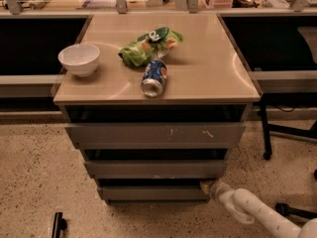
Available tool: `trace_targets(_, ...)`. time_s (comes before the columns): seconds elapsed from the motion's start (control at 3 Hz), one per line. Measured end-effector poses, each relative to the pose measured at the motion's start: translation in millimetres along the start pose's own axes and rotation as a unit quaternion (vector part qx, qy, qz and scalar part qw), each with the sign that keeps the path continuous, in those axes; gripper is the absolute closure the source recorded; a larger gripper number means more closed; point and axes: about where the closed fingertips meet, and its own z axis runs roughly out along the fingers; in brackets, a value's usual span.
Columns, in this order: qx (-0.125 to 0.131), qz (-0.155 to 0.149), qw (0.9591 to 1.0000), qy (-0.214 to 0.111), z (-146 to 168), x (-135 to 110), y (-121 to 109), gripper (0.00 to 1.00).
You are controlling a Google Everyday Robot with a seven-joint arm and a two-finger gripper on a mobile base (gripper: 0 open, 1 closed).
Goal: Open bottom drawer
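A small black object (58, 225) lay on the speckled, stony floor (34, 172) at the near left. Above it, on the left side of the cabinet's top, sat a round white bowl (79, 58), smooth and glossy, standing upright. The top (208, 68) itself was a square beige slab with a soft sheen that caught the room's light. Toward the middle lay a crumpled green snack bag (148, 46), shiny and creased. Just in front of it a blue drink can (154, 77) lay on its side, with its metal end facing the near edge.

Under the slab were three flat grey fronts without handles, each with a dark gap above it. The top drawer (155, 134) was the widest and had pale scratch marks right of centre. The middle drawer (155, 168) looked narrower. The bottom drawer (153, 193), plain and the slimmest, sat lowest, just above the floor.

At that drawer's right end was the gripper (207, 186), level with its upper edge and right against the corner; how its jaws stood I could not tell. The arm (252, 212), white, rounded and tube-like, reached in low from the near right, angled up and to the left over the floor. Farther right stood a thin black leg (266, 133) of some furniture
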Motion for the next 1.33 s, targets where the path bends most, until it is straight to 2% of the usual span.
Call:
trace_targets(0.67,-0.02,0.016,0.9982,0.053,-9,18,-3,1.0)
trace_targets(1.0,-0.029,0.027,0.9965,0.073,-18,26,-3,1.0)
trace_targets(1.33,-0.049,0.043,0.9939,0.089,-32,38,2,1.0)
